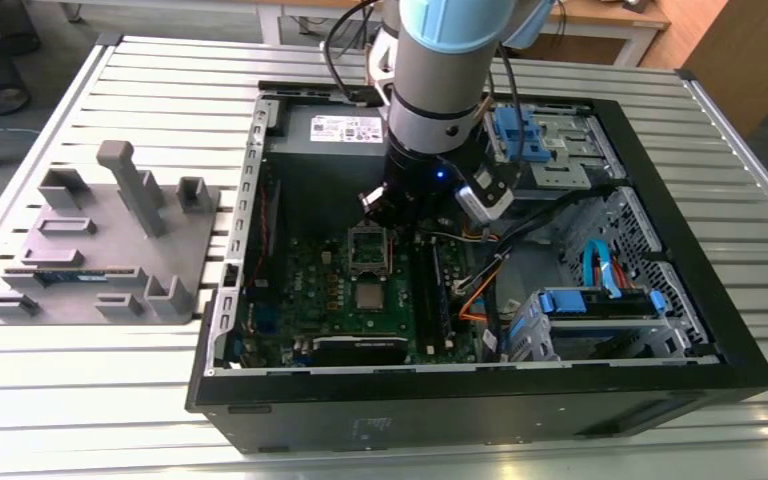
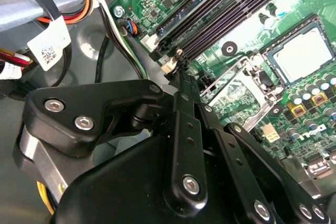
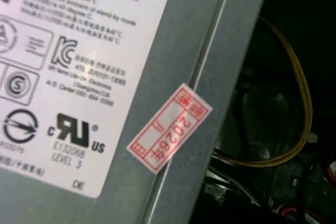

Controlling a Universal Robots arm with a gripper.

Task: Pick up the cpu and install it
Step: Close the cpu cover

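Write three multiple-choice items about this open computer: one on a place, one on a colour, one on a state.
1. Where does the small square silvery-grey cpu lie?
A. On the grey fixture outside the case
B. On the slatted table
C. On the green motherboard inside the case

2. What colour are the plastic drive brackets in the case?
A. Blue
B. Red
C. Yellow

3. In what state is the black metal computer case?
A. Standing upright and closed
B. Lying flat with its side open
C. Lying flat with a panel over it

Key:
1. C: the cpu sits flat on the green motherboard, and shows in the second wrist view too.
2. A: the drive brackets at the exterior view's right are blue.
3. B: the computer case lies flat, and its board and cables show from above.
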